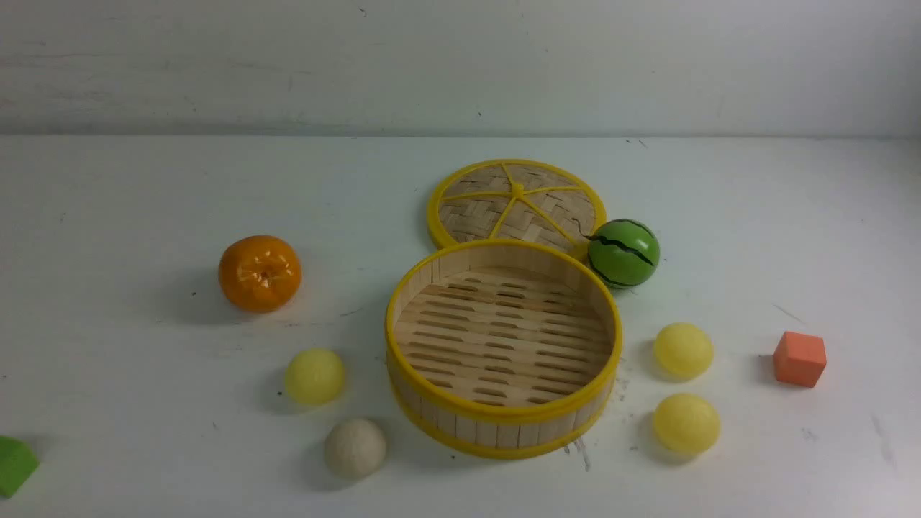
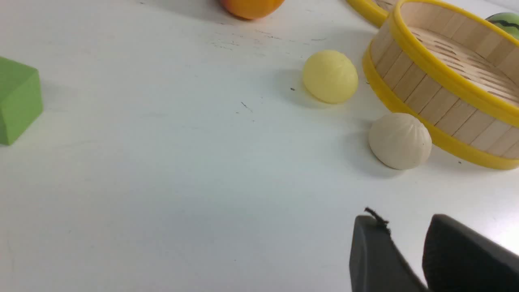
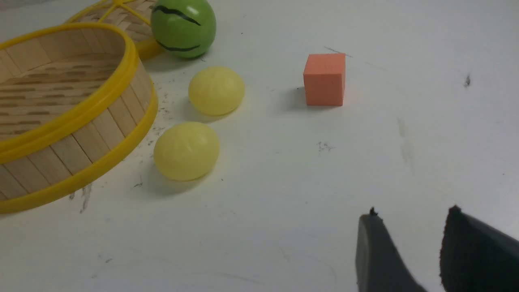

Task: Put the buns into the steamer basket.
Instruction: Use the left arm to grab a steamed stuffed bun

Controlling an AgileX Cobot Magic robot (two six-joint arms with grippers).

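Starting at our left, the left gripper (image 2: 399, 221), seen in its wrist view, has its fingers apart with a gap between them.

Taking the basket's middle as our clock centre and twelve as straight away from us, we find a green block (image 1: 14, 466) far out between eight and nine o'clock, cut off by the front view's edge. The orange (image 1: 260, 273) (a very shiny one) sits between nine and ten. Closer in, we see a yellow bun (image 1: 315, 376) near nine and the beige bun (image 1: 355, 448) at eight, both on the table (image 1: 180, 417) outside the basket.

The steamer basket (image 1: 504, 414) stands upright and open in the middle. Behind it at twelve lies the woven lid (image 1: 471, 216), partly hidden by the rim; we cannot tell whether the two touch. The striped watermelon ball (image 1: 624, 254) is at two, right by the lid and basket.

On our right, one pale bun (image 1: 683, 350) rests at three and another pale bun (image 1: 686, 424) near four, both close to the basket. An orange-red block (image 1: 800, 358) sits farther out at three. The right gripper (image 3: 413, 215), in its wrist view, also has its fingers apart.
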